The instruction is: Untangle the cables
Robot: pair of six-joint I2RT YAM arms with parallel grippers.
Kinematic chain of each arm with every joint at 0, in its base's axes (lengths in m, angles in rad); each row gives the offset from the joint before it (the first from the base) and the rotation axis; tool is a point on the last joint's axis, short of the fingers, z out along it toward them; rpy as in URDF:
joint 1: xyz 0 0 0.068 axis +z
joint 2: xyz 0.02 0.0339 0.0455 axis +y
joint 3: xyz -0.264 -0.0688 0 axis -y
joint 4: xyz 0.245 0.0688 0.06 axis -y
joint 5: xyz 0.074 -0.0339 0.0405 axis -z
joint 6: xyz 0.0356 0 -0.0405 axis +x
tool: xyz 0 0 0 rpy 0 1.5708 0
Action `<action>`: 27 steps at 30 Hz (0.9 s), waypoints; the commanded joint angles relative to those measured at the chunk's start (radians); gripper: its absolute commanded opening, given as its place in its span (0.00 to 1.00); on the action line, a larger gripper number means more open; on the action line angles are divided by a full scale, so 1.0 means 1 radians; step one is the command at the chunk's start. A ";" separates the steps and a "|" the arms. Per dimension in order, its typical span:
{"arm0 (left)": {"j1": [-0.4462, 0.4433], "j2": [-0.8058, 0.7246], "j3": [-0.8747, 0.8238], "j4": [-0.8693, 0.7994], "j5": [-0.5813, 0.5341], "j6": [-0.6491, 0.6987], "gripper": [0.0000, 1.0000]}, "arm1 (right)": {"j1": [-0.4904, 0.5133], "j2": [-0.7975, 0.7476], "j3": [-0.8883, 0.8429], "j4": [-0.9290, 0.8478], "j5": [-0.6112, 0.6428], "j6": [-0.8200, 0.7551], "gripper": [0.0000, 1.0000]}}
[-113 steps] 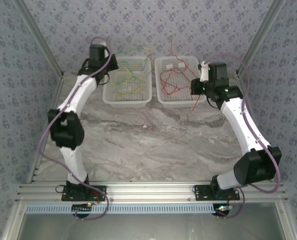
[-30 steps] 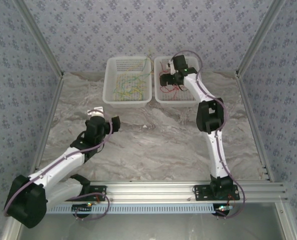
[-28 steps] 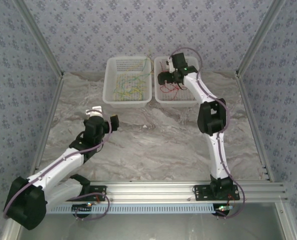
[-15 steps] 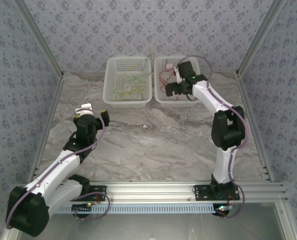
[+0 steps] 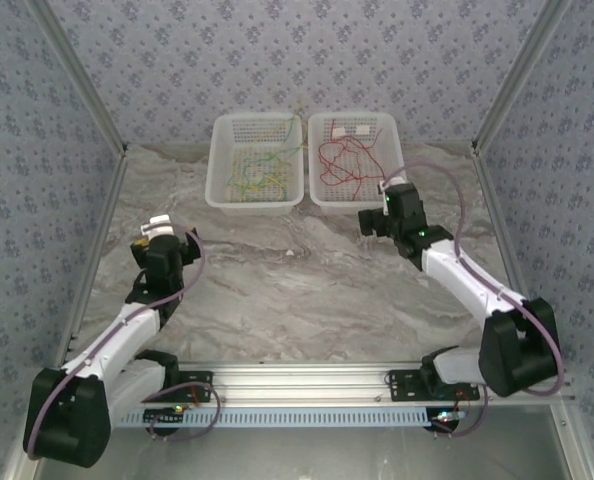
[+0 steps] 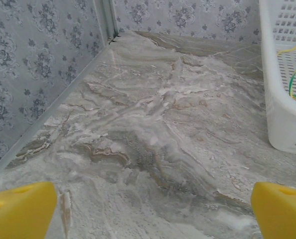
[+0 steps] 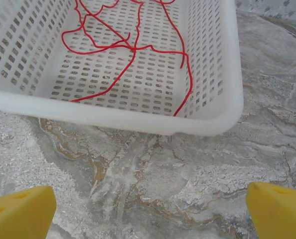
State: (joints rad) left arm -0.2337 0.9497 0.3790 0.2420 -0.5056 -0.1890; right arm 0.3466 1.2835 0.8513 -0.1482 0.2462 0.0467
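Your left fingers [image 6: 19, 211] stood spread wide with nothing between them, low over bare table [image 5: 307, 290] near its left edge. Your right fingers [image 7: 20, 211] were spread just as wide and just as empty, hovering over the table just in front of the near wall of the right basket [image 7: 138, 119].

With both sets of fingers empty and clear of the baskets, you looked to be between picks, or at the close of the sorting. The next move, if one was left, would call for reaching into the left basket [image 5: 217, 165] and closing on a single strand well away from the crossings, then lifting slowly so that its neighbours slid off rather than came up with it.

The two white baskets sat side by side at the far edge of the table. The red cables [image 7: 123, 47] lay alone in the right one, thin and limp, in loose loops that crossed in a few places on the perforated floor. The green, yellow and orange cables [image 5: 257, 170] lay in the left one, overlapping in a small heap; whether any were knotted could not be told.
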 commanded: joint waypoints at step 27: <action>0.245 0.569 -0.092 0.784 0.507 0.184 0.99 | -0.391 0.079 -0.513 0.902 -0.314 -0.095 1.00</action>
State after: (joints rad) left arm 0.0013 1.5120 0.2565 0.9623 -0.1318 -0.0490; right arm -0.0059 1.3041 0.2943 0.6006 0.0856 -0.0864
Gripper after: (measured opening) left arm 0.992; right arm 0.999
